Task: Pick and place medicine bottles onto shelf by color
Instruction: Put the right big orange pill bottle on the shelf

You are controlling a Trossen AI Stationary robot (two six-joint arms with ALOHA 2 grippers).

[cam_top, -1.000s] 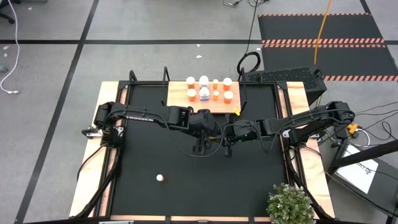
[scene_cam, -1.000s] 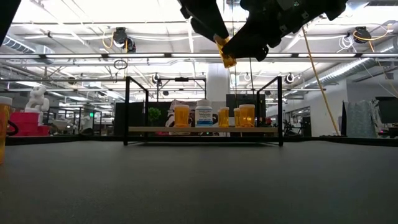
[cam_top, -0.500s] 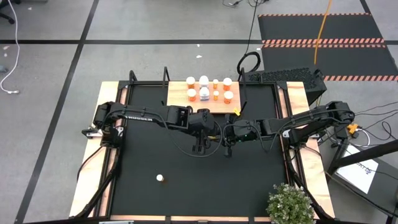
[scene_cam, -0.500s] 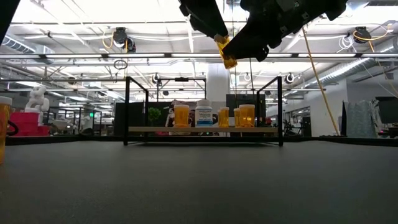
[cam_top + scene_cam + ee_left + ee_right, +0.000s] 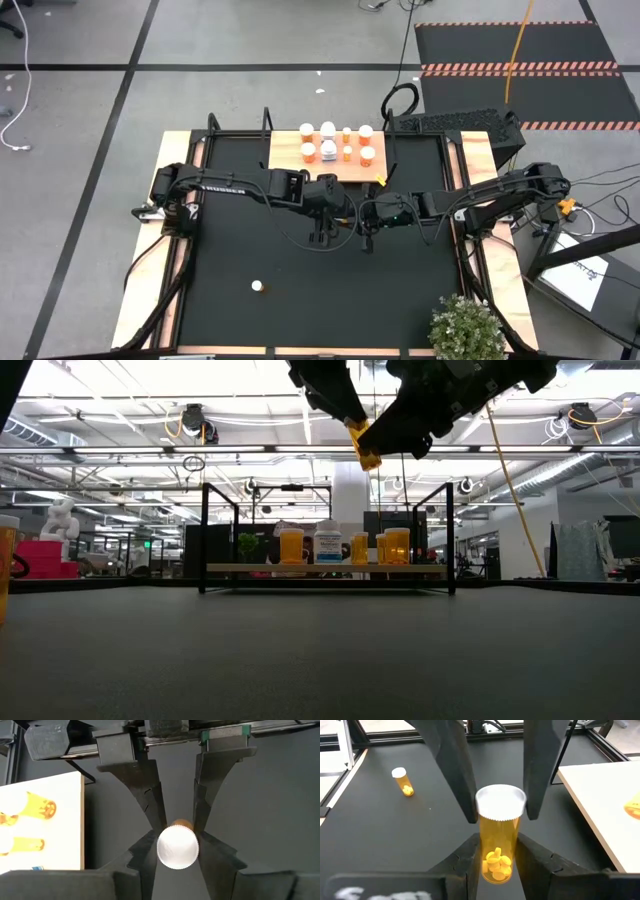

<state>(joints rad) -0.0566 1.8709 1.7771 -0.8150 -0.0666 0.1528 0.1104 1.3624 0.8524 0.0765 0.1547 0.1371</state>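
An orange medicine bottle (image 5: 499, 851) with a white cap is held in the air between both grippers over the middle of the black table. My left gripper (image 5: 332, 214) reaches in from the left and my right gripper (image 5: 366, 222) from the right, each shut on that bottle. The shelf (image 5: 356, 169) stands at the far edge, carrying several orange bottles and two white ones (image 5: 327, 153) upright on their bases. One more orange bottle (image 5: 257, 286) stands alone on the mat near the near edge, and also shows as the small bottle (image 5: 402, 781) in the right wrist view. My left gripper has the bottle's white cap (image 5: 177, 847) between its two fingers (image 5: 150, 855), one on each side of the rim; the cap's top faces its wrist camera. The bottle is lifted clear of the table. My right gripper pinches the orange body near its base (image 5: 496, 870) between its two fingers (image 5: 467, 865). The cap end (image 5: 501, 800) points away from the wrist, with the left fingers flanking it. The pills lie at the base end.
The shelf's thin black uprights (image 5: 204, 538) stand at its ends. A potted plant (image 5: 466, 328) sits at the near right corner. Pale wooden strips (image 5: 140, 290) run along the table's sides. Open black mat lies around the lone bottle.
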